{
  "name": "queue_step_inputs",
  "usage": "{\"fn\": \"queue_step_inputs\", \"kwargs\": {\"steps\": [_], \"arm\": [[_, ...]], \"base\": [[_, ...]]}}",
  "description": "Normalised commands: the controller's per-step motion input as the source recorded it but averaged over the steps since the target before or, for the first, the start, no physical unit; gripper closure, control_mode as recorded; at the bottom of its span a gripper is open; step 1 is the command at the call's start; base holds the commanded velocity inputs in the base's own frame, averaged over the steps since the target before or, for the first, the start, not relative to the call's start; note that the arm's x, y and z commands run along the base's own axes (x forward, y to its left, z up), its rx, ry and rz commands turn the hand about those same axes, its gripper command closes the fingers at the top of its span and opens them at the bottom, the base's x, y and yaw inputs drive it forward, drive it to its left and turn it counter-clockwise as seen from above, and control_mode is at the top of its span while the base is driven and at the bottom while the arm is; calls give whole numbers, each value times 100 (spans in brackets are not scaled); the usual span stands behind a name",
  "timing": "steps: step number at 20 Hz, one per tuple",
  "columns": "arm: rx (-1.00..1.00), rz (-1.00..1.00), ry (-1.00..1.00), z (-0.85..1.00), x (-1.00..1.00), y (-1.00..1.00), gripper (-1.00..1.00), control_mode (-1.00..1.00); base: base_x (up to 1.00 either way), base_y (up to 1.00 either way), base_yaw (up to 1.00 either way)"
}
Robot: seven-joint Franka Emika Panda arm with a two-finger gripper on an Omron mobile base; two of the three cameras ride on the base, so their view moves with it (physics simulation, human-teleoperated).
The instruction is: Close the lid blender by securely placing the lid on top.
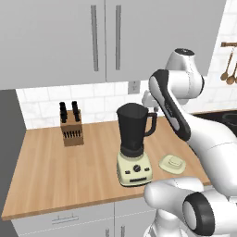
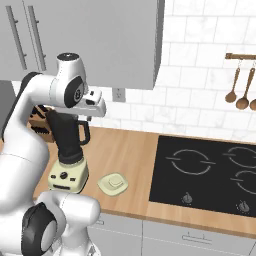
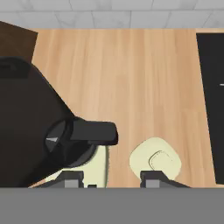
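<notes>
The blender (image 1: 133,146) stands on the wooden counter: a dark tapered jar (image 2: 66,135) with an open top and a side handle, on a cream-yellow base (image 2: 67,176). The lid (image 1: 172,163), a pale cream rounded square with a raised knob, lies flat on the counter just right of the base and apart from it (image 2: 113,183). My gripper (image 3: 113,178) hangs high above the counter, looking down between the jar's handle (image 3: 94,132) and the lid (image 3: 155,159). It is open, its fingertips (image 3: 153,177) wide apart with nothing between them.
A wooden knife block (image 1: 71,129) stands at the back left of the counter (image 1: 55,171). A black cooktop (image 2: 205,172) lies to the right of the lid. Wooden spoons (image 2: 237,92) hang on the tiled wall. Upper cabinets (image 1: 92,37) overhang the counter.
</notes>
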Motion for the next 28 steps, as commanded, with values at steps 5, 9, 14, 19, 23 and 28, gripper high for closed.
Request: {"fn": "queue_step_inputs", "kwargs": {"steps": [5, 9, 14, 19, 23, 28], "arm": [[0, 6, 0, -16, -26, -24, -100, -100], [0, 14, 0, -19, -59, -21, -100, -100], [0, 14, 0, -25, -59, -25, -100, -100], [0, 11, 2, -42, -47, -27, -100, -100], [0, 6, -4, -32, -4, -38, -100, -100], [0, 11, -1, -53, 0, -59, -100, -100]], "base": [[0, 0, 0], [0, 0, 0], [0, 0, 0], [0, 0, 0], [0, 0, 0], [0, 0, 0]]}}
